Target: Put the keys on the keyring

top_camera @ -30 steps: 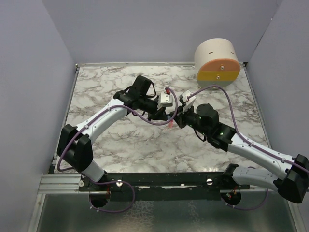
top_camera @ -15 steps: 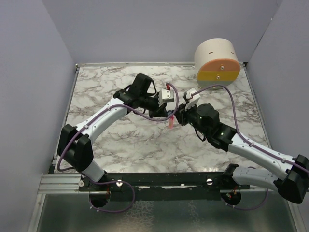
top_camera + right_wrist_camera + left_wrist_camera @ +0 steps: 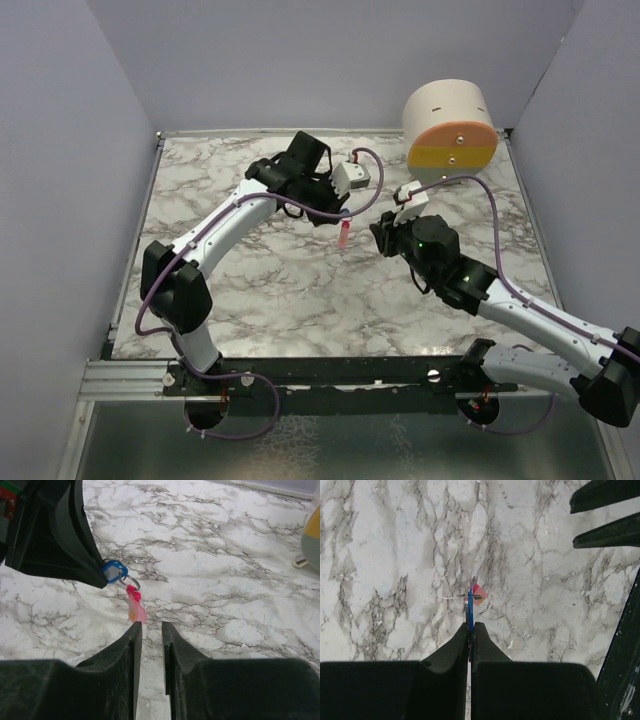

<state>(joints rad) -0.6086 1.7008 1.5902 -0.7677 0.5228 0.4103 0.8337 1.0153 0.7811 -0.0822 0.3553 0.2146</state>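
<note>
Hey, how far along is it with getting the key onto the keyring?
Done, it seems: the keyring hangs from the blue key, its pink tag dangling above the table. In hand: the left gripper is shut on the key; the right gripper is open, empty, near the tag. Left: probably only setting the pair down.

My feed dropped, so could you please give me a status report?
Left gripper shut on key. Right gripper open, empty. Keyring hangs from key. Nothing obstructing.
</note>
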